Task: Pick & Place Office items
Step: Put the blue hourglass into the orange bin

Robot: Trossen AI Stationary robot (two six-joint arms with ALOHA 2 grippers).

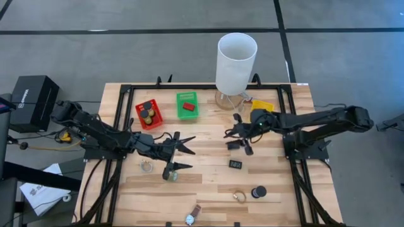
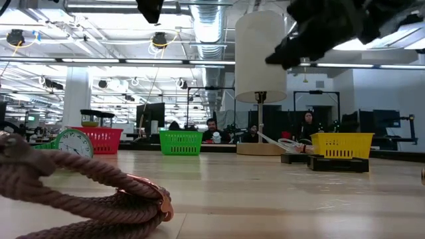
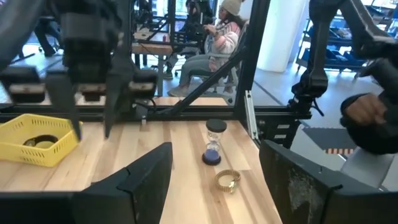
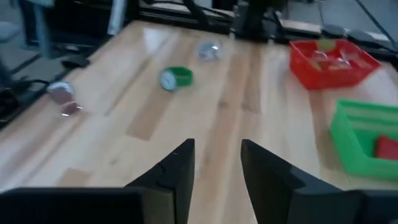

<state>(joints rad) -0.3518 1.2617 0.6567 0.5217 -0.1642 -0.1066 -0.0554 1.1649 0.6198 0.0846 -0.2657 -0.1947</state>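
Three bins stand along the far edge: red [image 1: 149,115], green [image 1: 187,104], yellow [image 1: 262,106]. Both grippers hang partly open, left gripper [image 1: 183,151] beside the green tape roll [image 1: 171,174], right gripper [image 1: 235,132] near two black blocks [image 1: 235,164]. One wristwatch [image 1: 192,215] lies at the near edge. No readable writing.

Bright, even overhead light; soft short shadows on the desk [image 1: 208,183]. Low view: rope-like band [image 2: 80,192] up close out of focus. Right wrist view motion-blurred; ceiling lamps glare.
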